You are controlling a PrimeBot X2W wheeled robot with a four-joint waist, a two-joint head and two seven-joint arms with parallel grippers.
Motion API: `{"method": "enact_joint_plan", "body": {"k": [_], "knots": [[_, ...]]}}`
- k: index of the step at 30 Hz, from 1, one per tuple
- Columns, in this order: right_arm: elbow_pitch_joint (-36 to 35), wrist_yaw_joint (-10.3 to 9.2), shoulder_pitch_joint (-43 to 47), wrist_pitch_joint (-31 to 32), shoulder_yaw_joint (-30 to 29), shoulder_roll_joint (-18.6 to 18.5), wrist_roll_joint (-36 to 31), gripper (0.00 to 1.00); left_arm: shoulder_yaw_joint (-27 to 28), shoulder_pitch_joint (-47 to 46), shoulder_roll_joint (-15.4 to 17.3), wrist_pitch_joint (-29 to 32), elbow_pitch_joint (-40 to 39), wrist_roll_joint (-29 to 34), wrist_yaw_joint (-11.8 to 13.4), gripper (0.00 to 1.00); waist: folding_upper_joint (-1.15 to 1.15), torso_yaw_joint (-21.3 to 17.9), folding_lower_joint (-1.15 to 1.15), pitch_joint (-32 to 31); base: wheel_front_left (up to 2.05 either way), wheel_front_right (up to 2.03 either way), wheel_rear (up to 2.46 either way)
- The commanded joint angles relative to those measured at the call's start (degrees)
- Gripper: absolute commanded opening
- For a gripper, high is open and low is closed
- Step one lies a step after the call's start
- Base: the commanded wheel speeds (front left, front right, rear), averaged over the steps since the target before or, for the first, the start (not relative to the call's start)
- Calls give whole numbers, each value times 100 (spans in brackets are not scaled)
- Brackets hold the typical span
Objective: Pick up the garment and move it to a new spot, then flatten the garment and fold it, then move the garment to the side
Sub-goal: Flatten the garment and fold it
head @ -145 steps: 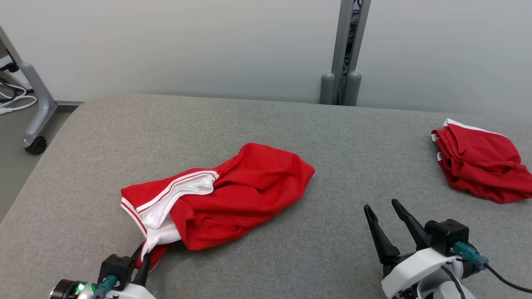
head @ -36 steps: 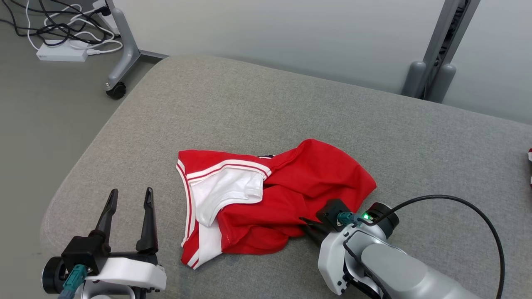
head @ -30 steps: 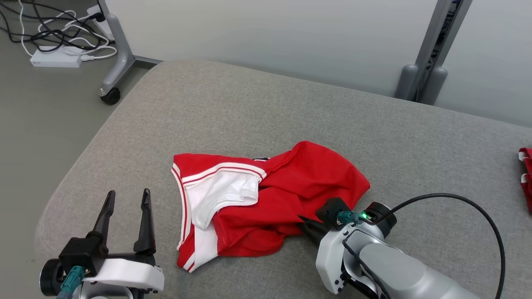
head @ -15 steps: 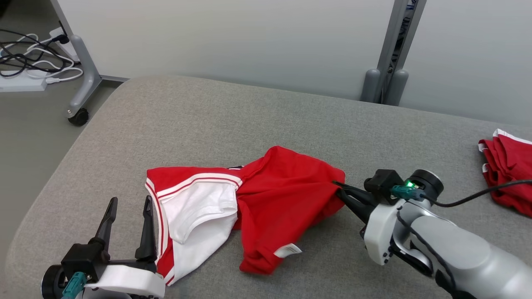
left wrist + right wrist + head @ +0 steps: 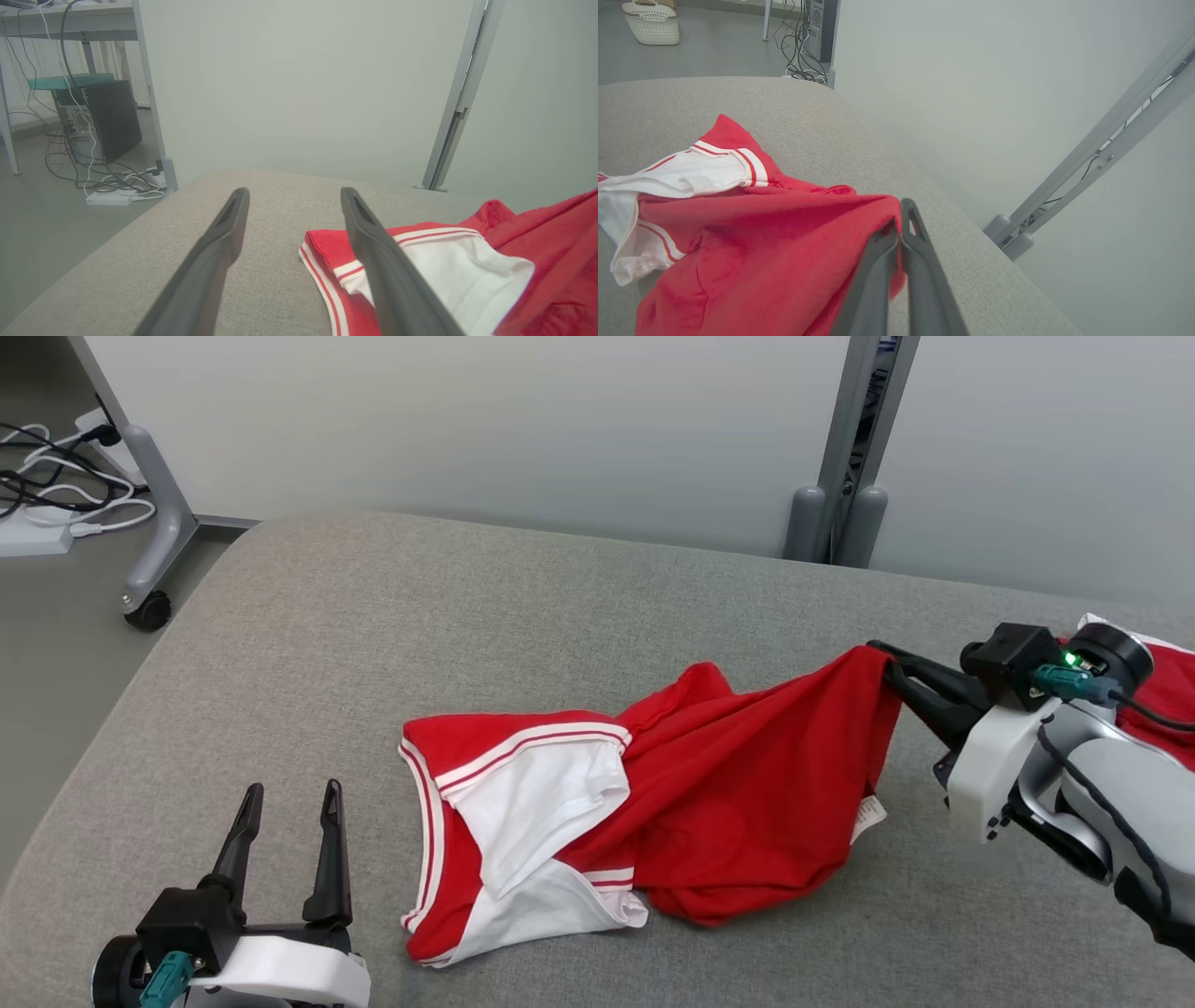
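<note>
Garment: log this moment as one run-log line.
right gripper: shut on garment edge, raised | left gripper: open, empty, beside garment | garment: crumpled, mostly resting on gray surface

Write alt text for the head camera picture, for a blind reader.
The right gripper, shut on a corner of a red and white garment, holds that corner up off a grey padded surface while the rest lies crumpled. The left gripper sits open at lower left; a second red garment lies behind the right arm.
</note>
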Motion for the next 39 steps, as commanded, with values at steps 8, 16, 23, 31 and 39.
{"method": "enact_joint_plan", "body": {"k": [8, 16, 23, 31, 39], "knots": [[-88, -1, 80, 185, -47, 17, -107, 0, -30, -90, 21, -19, 20, -13, -43, 100, 0, 42, 0, 57, 0, 0, 0], [319, -1, 369, 239, 97, 442, 114, 81, -162, -183, 21, -19, 87, -55, -41, 100, 0, 148, 0, 90, 0, 0, 0], [768, -1, 304, 83, -141, 533, 58, 100, -140, -144, 20, -19, 108, -23, -31, 100, 0, 19, 0, 67, 0, 0, 0], [864, -1, 564, -20, -864, 484, -33, 100, -142, -119, 20, -19, 102, -16, -55, 100, 0, -260, 0, 37, 0, 0, 0], [68, -1, 1476, -3, -2672, 592, -587, 100, -136, -74, 22, -19, 91, -36, -81, 100, 0, -466, 0, 24, 0, 0, 0]]}}
